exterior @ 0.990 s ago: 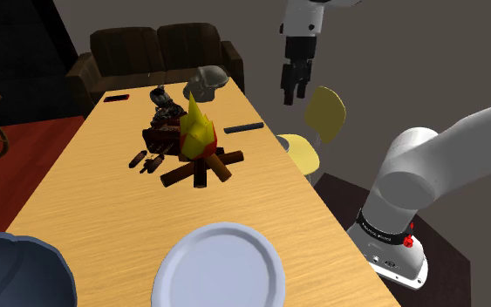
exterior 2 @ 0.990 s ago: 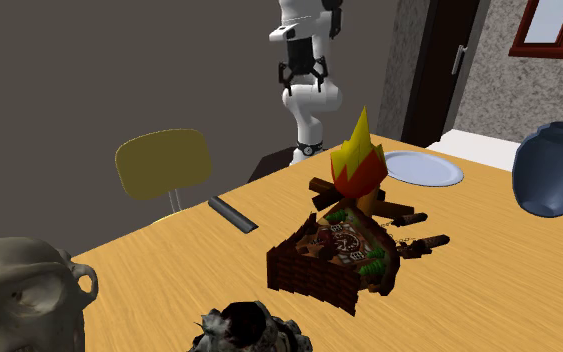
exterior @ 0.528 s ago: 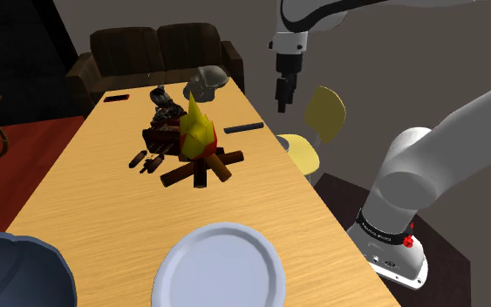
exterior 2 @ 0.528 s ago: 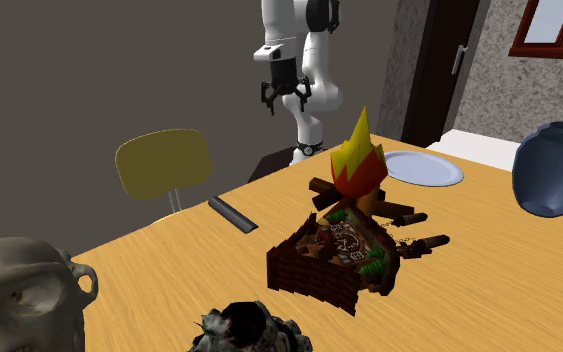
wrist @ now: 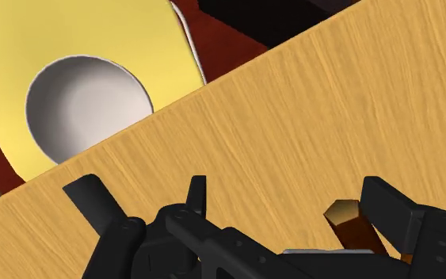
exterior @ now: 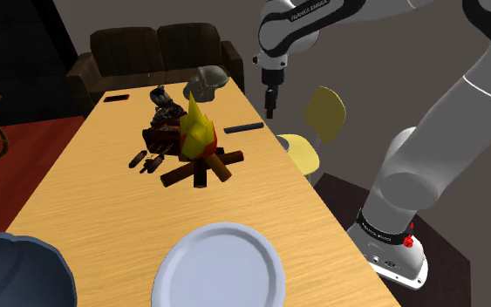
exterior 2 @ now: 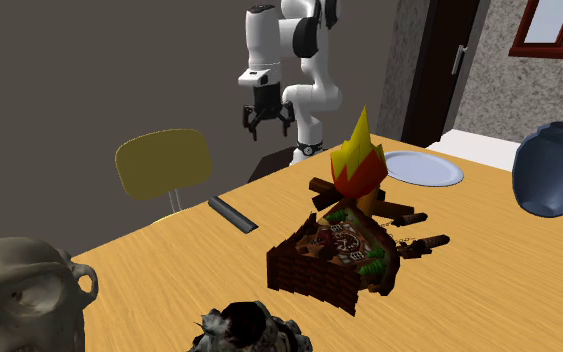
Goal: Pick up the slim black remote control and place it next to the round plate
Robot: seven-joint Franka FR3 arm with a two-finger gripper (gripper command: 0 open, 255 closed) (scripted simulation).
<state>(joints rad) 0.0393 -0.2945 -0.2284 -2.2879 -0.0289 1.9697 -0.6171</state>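
Shoulder view: the gripper (exterior: 269, 108) hangs in the air in the upper middle of the frame, above the table's (exterior: 78, 183) right edge. The slim black remote (exterior: 243, 128) lies flat on the table just below it, close to that edge. In the second exterior view the remote (exterior 2: 232, 214) is left of centre and the gripper (exterior 2: 266, 126) is above it, with its two fingers spread apart and nothing between them.

I think three things could go wrong. The remote is thin and low, so the fingers may close above it or slide off its sides if they come down crosswise. It is near the edge by the yellow chair (exterior: 319, 122), so a push could send it off the table. The toy campfire (exterior: 200, 148) stands between the remote and the round plate (exterior: 219, 267) at the bottom centre, so a low carry could hit the flame or the logs.

Counted: one slim remote, one plate, one campfire, one yellow chair, and one dark clock (exterior 2: 334, 255) beside the fire. A second small dark flat thing (exterior: 115, 98) lies at the table's far end, and it must not be taken for the remote.
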